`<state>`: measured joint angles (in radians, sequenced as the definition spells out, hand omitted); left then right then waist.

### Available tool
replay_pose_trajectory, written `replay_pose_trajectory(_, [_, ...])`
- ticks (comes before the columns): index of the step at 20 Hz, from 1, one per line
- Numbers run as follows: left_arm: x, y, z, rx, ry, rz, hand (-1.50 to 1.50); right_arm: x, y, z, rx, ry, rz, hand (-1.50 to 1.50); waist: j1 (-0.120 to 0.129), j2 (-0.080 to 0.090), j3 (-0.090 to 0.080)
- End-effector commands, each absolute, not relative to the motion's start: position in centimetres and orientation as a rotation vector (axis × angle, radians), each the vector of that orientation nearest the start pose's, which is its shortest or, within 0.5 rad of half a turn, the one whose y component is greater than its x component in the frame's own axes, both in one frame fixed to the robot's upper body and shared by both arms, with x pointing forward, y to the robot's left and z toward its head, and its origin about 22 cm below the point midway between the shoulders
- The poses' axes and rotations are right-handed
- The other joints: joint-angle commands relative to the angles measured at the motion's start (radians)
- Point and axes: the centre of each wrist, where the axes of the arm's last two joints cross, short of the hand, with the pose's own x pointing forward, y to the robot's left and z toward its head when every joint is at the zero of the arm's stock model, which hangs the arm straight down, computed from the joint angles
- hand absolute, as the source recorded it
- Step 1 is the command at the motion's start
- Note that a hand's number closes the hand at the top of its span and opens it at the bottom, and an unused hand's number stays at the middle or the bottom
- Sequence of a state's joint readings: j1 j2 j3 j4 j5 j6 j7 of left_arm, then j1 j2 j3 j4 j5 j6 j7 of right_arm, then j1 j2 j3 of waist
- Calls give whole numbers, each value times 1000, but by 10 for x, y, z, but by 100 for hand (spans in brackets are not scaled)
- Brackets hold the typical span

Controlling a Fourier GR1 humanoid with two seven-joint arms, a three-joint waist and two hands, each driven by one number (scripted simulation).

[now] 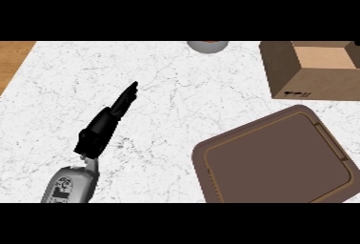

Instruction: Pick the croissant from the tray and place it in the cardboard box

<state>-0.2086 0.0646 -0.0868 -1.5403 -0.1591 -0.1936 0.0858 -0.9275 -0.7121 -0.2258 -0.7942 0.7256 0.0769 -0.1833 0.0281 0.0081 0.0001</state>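
Left hand point(105, 125): fingers straight, holding nothing, over the counter point(175, 95)
Right hand: we cannot see it
Croissant: we cannot find it
Tray point(281, 162): lower corner cut off
Cardboard box point(295, 76): open — cropped at right

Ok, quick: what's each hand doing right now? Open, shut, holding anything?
Left hand: shut, fingers straight, holding nothing.
Right hand: not in view, so it cannot be told.

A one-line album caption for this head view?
Left hand shut over the counter; brown tray and cardboard box at right.
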Motion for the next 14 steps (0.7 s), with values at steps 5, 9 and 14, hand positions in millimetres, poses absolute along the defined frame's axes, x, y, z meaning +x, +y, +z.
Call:
replay_pose_trajectory(5, [286,191,47,-79,-1617,-494,0,423,-404,181,-1128,-1465,817,150,20,9,1])
replay_pose_trajectory(9, [288,193,42,-64,-1614,-484,0,433,-390,175,-926,-1422,653,-150,18,9,1])
replay_pose_trajectory(14, [290,200,44,-76,-1613,-495,0,425,-413,166,-866,-1424,627,-150,29,16,2])
